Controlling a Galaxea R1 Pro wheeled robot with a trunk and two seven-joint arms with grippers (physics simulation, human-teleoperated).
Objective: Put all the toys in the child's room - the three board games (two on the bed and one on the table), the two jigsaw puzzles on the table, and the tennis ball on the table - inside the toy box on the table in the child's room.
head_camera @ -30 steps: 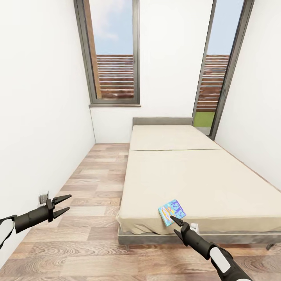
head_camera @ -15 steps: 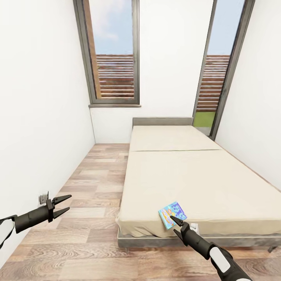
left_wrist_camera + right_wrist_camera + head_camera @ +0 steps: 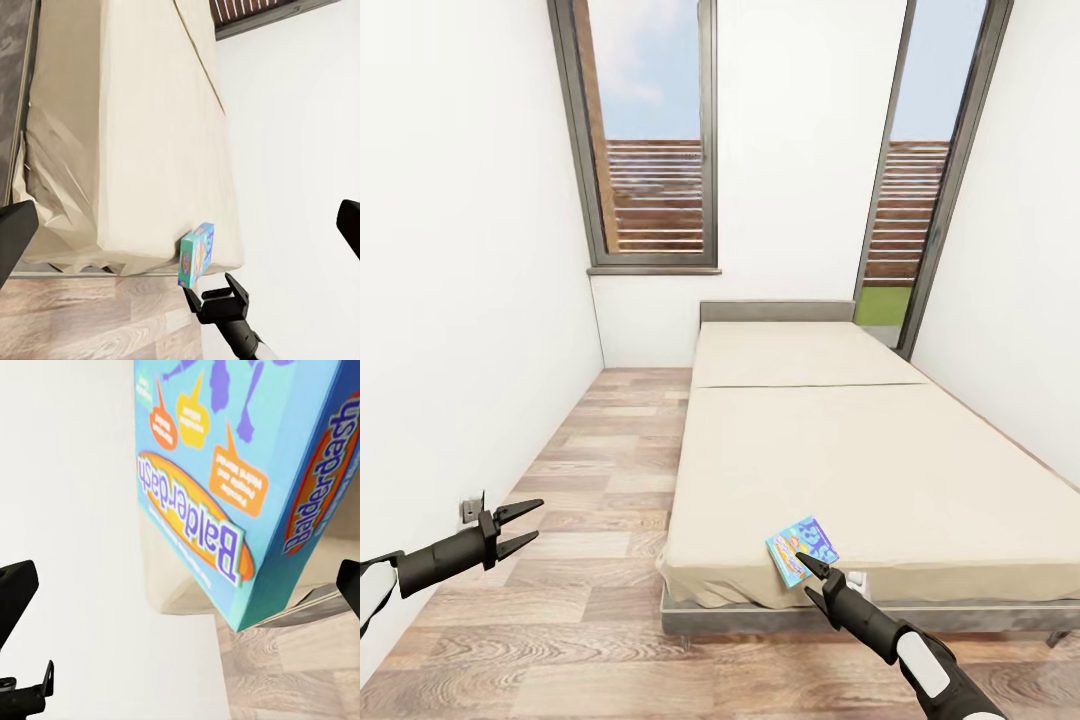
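Lying on bed: light blue game box [image 3: 801, 546] with "Balderdash" lettering is sitting at the bed [image 3: 860, 470] foot corner.
Right gripper [image 3: 801, 562]: jaws are spreading wide, empty, just beside the box.
Left gripper [image 3: 525, 524]: hanging open, empty, over floor [image 3: 590, 470].

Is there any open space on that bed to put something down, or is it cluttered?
Most of the bed is bare, from the headboard down to the foot edge. The one crowded spot is the near corner, where the light blue board game lies with the right gripper right beside it.
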